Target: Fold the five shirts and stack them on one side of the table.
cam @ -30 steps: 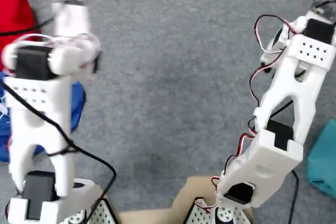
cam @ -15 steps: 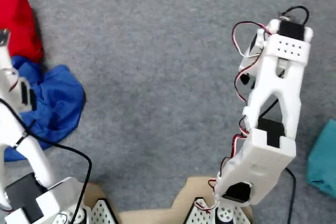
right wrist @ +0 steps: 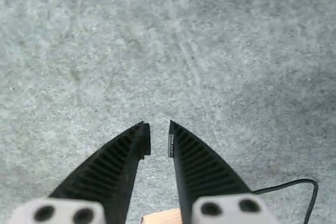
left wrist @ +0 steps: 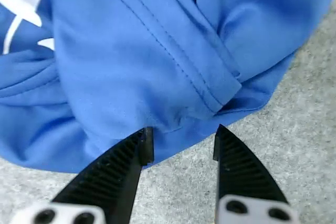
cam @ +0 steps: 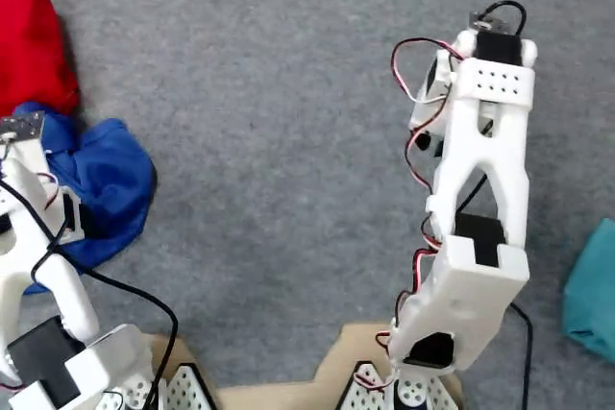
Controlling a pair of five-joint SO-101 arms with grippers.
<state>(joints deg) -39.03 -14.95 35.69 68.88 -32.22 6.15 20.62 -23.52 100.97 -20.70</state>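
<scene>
A crumpled blue shirt (cam: 106, 184) with white print lies at the table's left side, and a red shirt (cam: 34, 40) is bunched in the far left corner behind it. A teal shirt (cam: 591, 290) lies at the right edge. My left arm (cam: 38, 228) stands over the blue shirt's near side. In the left wrist view my left gripper (left wrist: 182, 135) is open, its fingertips (left wrist: 144, 142) straddling the folded hem of the blue shirt (left wrist: 136, 61) just above the cloth. My right gripper (right wrist: 157, 129) hovers over bare grey felt, fingers close together with nothing between them.
My right arm (cam: 480, 141) stretches over the table's right half. The grey felt table (cam: 288, 122) has free room in the middle. A strip of brown cardboard (cam: 288, 393) and the arm bases sit at the near edge.
My left arm has swung from a raised reach toward the back down to the left edge, uncovering the blue shirt and lowering onto it. The right arm has shifted leftward.
</scene>
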